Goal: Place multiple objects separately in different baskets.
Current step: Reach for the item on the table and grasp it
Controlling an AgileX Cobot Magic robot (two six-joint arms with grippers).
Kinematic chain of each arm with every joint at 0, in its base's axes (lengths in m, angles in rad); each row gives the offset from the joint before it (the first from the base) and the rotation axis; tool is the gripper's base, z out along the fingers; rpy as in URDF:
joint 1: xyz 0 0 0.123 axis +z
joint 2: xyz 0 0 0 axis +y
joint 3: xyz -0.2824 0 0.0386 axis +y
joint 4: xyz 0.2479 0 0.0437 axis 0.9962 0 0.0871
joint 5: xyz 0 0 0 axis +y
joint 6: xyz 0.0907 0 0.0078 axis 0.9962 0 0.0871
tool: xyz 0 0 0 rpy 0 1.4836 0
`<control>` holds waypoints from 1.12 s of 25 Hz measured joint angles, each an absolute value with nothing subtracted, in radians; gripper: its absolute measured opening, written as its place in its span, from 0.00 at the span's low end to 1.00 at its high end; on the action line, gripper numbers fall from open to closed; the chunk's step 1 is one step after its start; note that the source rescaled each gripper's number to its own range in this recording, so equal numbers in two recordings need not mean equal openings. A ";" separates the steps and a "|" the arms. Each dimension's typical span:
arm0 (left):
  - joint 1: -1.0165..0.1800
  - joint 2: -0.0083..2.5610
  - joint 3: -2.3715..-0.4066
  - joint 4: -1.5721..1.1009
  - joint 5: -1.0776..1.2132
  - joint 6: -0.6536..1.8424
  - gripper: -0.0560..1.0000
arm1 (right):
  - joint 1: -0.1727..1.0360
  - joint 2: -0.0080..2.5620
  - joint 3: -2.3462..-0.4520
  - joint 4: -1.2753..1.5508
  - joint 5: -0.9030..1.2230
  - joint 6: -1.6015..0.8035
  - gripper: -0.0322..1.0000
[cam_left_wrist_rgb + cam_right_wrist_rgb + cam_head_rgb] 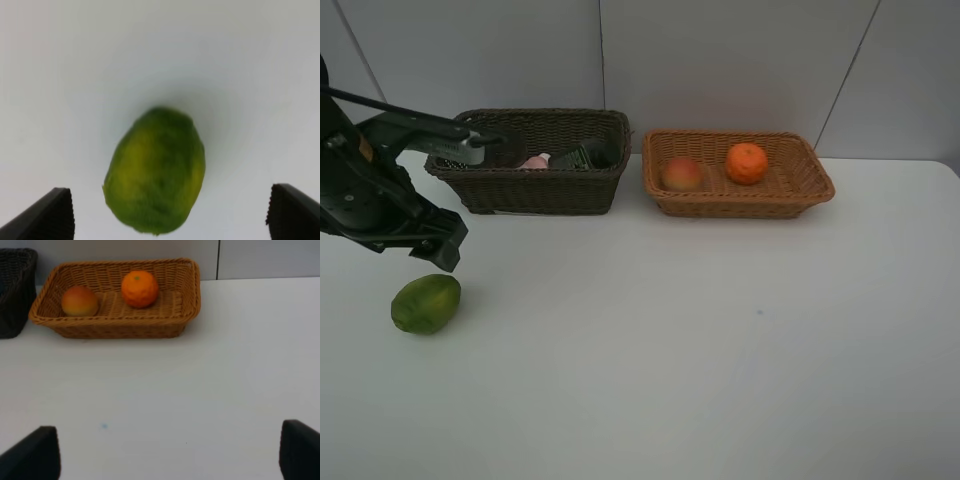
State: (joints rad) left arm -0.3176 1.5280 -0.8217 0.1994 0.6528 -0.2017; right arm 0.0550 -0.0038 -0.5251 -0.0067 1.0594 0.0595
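Observation:
The green oval fruit (425, 303) lies on the white table at the front left. My left gripper (442, 250) hangs just above and behind it, open and apart from it; in the left wrist view the fruit (156, 176) sits between the spread fingers (50, 212) of this gripper (169, 194). The light tan basket (818, 185) holds the orange (746, 162) and the red-yellow peach-like fruit (682, 173). The dark brown basket (525, 190) holds the pink squeeze bottle (535, 161) and the dark green pump bottle (576, 158). I cannot make out the mauve cup. My right gripper (167, 435) is open and empty.
The two baskets stand side by side at the back of the table against the grey wall. The right wrist view shows the tan basket (115, 327), the orange (139, 288), the peach-like fruit (79, 300) and a corner of the dark basket (15, 295).

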 joint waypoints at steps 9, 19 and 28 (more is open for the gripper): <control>-0.288 1.528 -0.651 0.198 0.499 -0.064 1.00 | 0.055 -0.004 -0.525 -0.007 1.059 0.060 0.92; -0.237 1.654 -0.648 0.204 0.385 0.027 1.00 | 0.055 -0.004 -0.525 -0.007 1.059 0.060 0.92; -0.237 1.758 -0.649 0.206 0.269 0.036 1.00 | 0.055 -0.004 -0.525 -0.007 1.059 0.060 0.92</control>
